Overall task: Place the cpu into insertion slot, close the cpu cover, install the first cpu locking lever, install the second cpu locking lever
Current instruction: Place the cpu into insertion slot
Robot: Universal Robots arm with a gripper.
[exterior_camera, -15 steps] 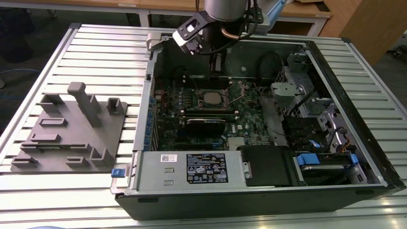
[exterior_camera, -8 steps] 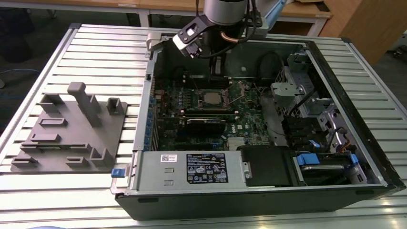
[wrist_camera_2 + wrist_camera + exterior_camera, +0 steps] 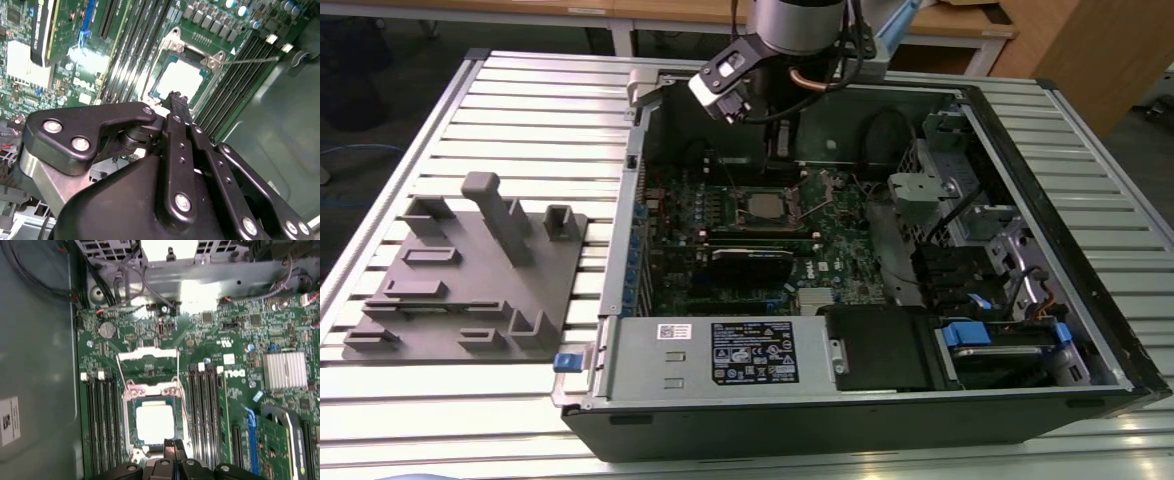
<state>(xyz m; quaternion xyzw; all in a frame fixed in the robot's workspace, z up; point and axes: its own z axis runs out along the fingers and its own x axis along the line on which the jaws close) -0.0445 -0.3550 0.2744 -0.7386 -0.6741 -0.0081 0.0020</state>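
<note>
A slatted silver metal tabletop [image 3: 520,90] carries an open black computer case [image 3: 854,435], with a grey moulded plastic fixture [image 3: 467,280] lying beside it on the exterior view's left. Inside the case sits the green motherboard [image 3: 841,245].

On that board, the square insertion slot [image 3: 150,390] with its silvery metal rim already holds the cpu [image 3: 155,422], a small flat square chip with a plain silver-grey top. It looks level and seated inside the rim, so the first step appears done.

The cpu cover [image 3: 147,354], a thin silvery frame plate with a large square cut-out, seems to be tipped back off the right side of the slot, with bare board showing through its opening. Closing it is not yet done.

A thin bare metal locking lever [image 3: 250,60] juts out sideways from a corner of the slot, apparently unlatched, so by my reading both lever steps remain.

The black end effector [image 3: 174,96] hangs over the slot, just beside the chip. Its fingers look pressed together with nothing between them, and I cannot tell whether they touch the rim.
</note>
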